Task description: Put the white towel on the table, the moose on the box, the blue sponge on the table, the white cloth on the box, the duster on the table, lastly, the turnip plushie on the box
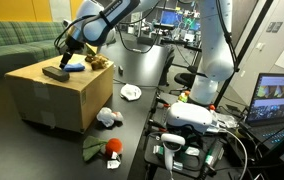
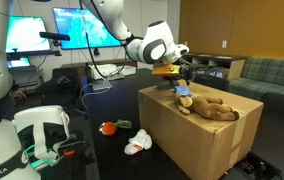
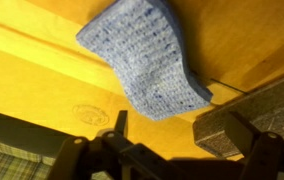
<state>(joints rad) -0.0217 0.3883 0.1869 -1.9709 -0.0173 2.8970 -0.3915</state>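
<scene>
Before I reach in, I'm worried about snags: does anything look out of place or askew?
Nothing looks spilled or damaged. The sponge lies skewed to the seams of the box, beside the duster. The moose lies sprawled on the box top.

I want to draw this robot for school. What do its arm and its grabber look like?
The arm is made of smooth, rounded white tubes with dark parts at the joints. The gripper at its end is black, with two slim fingers side by side.
</scene>
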